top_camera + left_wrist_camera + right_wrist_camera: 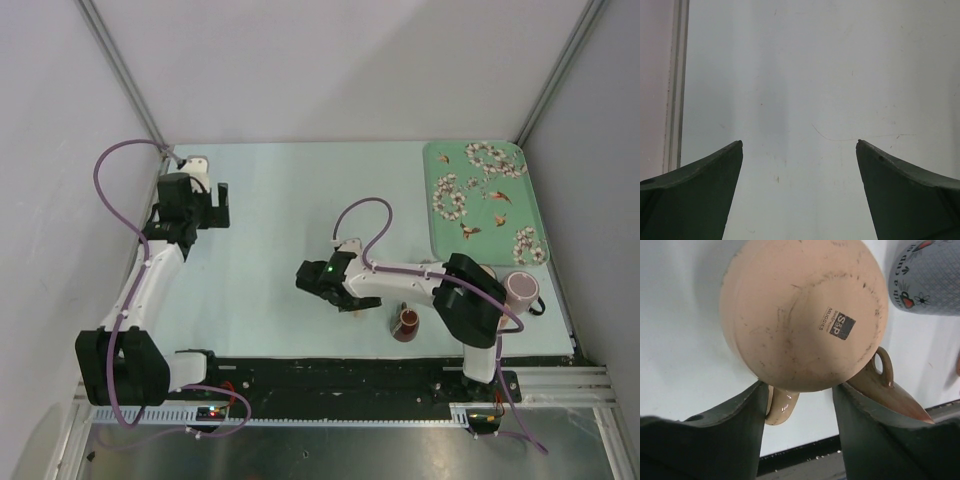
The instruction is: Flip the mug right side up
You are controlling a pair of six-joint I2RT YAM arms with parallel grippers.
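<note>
The peach mug (800, 315) is upside down, its stamped base facing the right wrist camera. Its handle (781, 407) points to the front between my right fingers, touching the left one. My right gripper (799, 385) is narrowed against the mug's near side. The fingertips are at the edge of its rounded body. In the top view the right gripper (345, 298) covers the mug at the table's middle front, and only a tan bit (357, 308) shows. My left gripper (222, 205) is open and empty at the far left, and the left wrist view (800, 142) shows only bare table.
A brown mug (407, 323) stands just right of the right gripper and also shows in the right wrist view (890, 390). A patterned grey-pink mug (522, 290) lies near the right edge. A green floral tray (487, 238) sits at the back right.
</note>
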